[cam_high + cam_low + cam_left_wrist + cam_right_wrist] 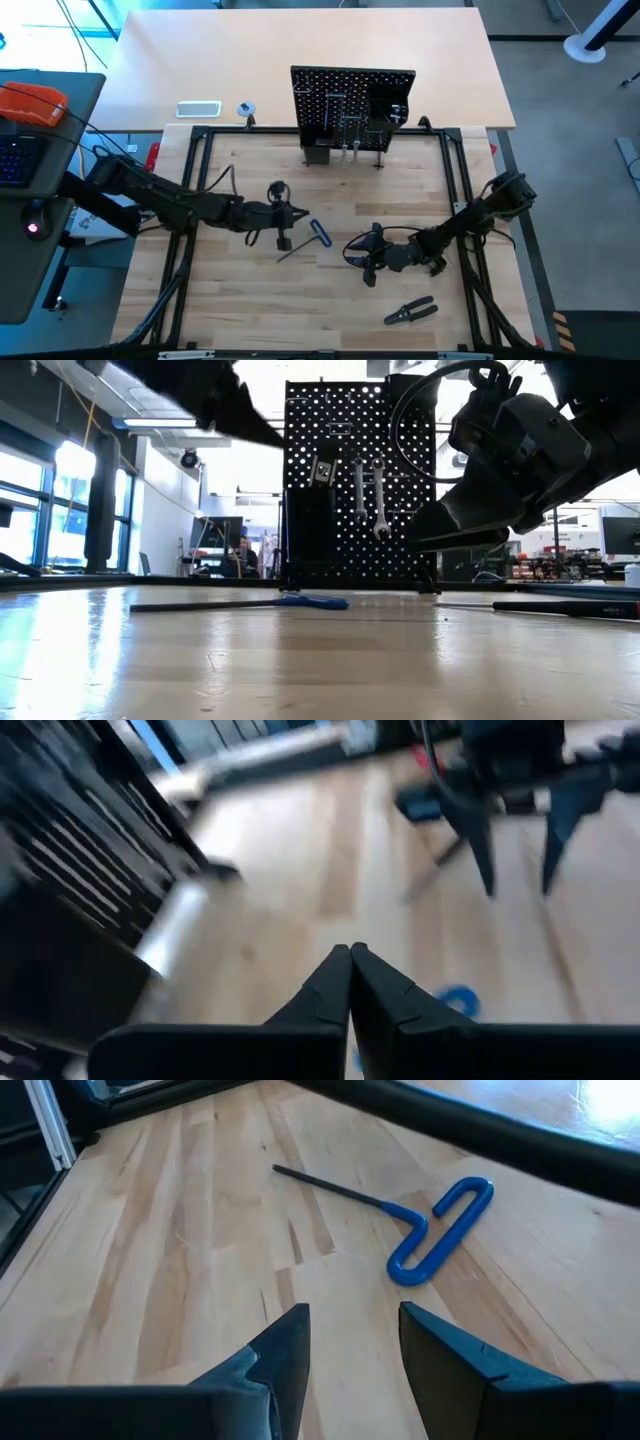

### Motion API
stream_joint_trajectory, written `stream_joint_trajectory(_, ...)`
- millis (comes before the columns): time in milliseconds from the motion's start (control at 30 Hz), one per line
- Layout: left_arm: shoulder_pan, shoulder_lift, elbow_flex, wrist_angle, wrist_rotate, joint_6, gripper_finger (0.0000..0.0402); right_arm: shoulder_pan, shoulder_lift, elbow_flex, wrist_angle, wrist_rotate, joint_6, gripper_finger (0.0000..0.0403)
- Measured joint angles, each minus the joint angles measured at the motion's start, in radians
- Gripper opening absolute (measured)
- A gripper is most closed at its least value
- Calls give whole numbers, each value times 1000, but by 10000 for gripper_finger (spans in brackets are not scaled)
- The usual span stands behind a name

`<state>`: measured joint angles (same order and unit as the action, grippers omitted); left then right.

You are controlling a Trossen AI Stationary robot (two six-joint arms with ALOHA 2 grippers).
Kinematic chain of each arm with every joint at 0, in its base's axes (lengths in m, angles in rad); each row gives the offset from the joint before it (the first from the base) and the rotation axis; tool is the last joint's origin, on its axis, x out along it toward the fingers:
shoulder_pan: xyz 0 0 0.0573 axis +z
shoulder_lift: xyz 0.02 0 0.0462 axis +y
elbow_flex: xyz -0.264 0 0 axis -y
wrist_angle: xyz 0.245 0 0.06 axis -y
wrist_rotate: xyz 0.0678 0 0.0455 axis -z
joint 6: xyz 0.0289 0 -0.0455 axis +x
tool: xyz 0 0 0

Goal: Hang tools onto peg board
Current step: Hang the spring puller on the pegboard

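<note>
From above I see the left tool (pixel 297 212) hanging over the middle of the desk (pixel 250 320), its fingers (pixel 350 985) pressed together with nothing between them. The blue-handled key (pixel 312 237) lies flat on the wood at about five o'clock from that tool's tip, very close by; its dark shaft runs off toward seven o'clock and its blue loop points toward one o'clock. The tool hangs higher up and is not touching it.

My right tool (pixel 372 262) sits at about three o'clock from the key, near it but apart. In its wrist view the two fingers (pixel 285 1350) stand spread with bare wood between them, and the key (pixel 425 1230) lies just ahead of them, untouched.

The black-handled pliers (pixel 410 312) rest on the desk near the front edge, at about five o'clock from the right tool and clear of it.

The peg board (pixel 352 108) stands upright at the far edge of the desk, at twelve o'clock from both tools and well apart from them. In the low view two silver wrenches (pixel 369 495) hang side by side on it, and a black box (pixel 306 530) sits at its lower left.

Beyond the frame, on the pale surface behind, a white tray (pixel 198 109) and a small tape roll (pixel 246 108) lie at about nine o'clock from the board.
</note>
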<state>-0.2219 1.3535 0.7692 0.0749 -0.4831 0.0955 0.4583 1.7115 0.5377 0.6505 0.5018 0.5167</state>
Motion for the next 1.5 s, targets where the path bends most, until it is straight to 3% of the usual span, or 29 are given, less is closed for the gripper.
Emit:
stream_joint_trajectory(167,15,114,-2,-69,181,-169,3,-2,2,0,-3,0,0,149)
stream_joint_trajectory(233,-8,185,-2,-68,199,-208,13,-4,2,0,-2,4,0,149)
stream_joint_trajectory(433,-72,369,-3,68,138,-280,87,-14,2,0,-3,22,-10,149)
stream_joint_trajectory(600,-88,461,-3,106,-117,-367,135,-22,2,0,2,27,-22,149)
stream_joint_trajectory(700,-77,499,-2,159,-63,-375,139,-26,2,0,5,31,-24,149)
stream_joint_trajectory(800,-57,526,-2,226,34,-386,136,-41,2,0,5,32,-24,149)
stream_joint_trajectory(933,-38,541,0,233,75,-415,119,-66,2,0,5,31,-24,149)
stream_joint_trajectory(1133,-36,562,3,200,80,-396,20,-86,33,0,28,32,-15,149)
stream_joint_trajectory(1500,-42,504,-4,199,42,-274,2,-76,218,0,252,37,155,149)
